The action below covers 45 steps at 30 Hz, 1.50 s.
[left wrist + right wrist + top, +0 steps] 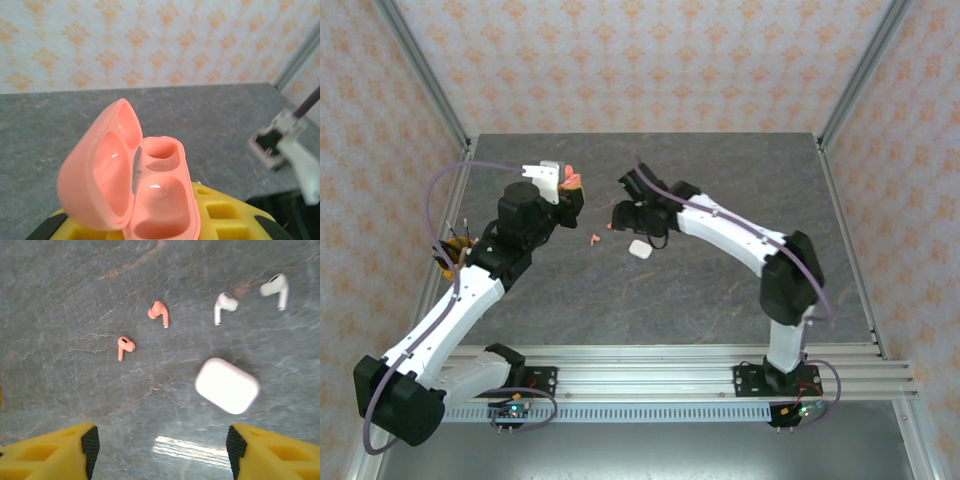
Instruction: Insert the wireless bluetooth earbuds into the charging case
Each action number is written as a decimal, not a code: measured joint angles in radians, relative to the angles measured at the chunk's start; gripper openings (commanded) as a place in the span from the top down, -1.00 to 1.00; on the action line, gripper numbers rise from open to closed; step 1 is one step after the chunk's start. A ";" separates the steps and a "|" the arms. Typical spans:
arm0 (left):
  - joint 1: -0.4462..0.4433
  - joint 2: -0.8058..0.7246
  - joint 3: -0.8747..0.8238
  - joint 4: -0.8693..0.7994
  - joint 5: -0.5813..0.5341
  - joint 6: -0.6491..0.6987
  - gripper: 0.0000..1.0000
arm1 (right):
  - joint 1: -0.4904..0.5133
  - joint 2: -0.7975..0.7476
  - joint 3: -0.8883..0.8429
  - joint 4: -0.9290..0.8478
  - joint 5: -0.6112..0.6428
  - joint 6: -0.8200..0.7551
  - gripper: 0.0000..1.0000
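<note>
L claw (pixel 160 227) grasps open coral case (pixel 150 200); R claw (pixel 160 452) released over coral earbuds (pixel 125 346), centre of table (pixel 55 285). We fear a bud skids off the pads; L hold perhaps shallow.

By my count: the upper coral earbud (pixel 159 313) and the lower coral earbud (pixel 125 346) make two coral-red; the left white earbud (pixel 224 305) and the right white earbud (pixel 275 288) make two white; four in all; one closed white case (pixel 227 385); one open coral case (pixel 135 185); two cases together.
</note>
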<state>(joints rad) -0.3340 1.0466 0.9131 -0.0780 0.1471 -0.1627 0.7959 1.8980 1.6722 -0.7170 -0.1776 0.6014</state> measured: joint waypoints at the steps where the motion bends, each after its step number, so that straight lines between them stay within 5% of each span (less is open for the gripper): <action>1: 0.015 -0.002 0.000 0.009 -0.002 -0.010 1.00 | 0.014 0.041 0.047 -0.024 0.008 0.021 -0.38; 20: 0.171 -0.004 -0.030 0.069 0.004 -0.118 1.00 | 0.107 0.587 0.722 -0.313 0.130 0.337 -0.23; 45: 0.187 0.005 -0.082 0.093 0.055 -0.128 1.00 | 0.107 0.771 0.890 -0.326 0.148 0.400 0.05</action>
<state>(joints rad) -0.1474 1.0519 0.8310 0.0151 0.2024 -0.2909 0.9028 2.6686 2.5618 -1.0431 -0.0299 1.0016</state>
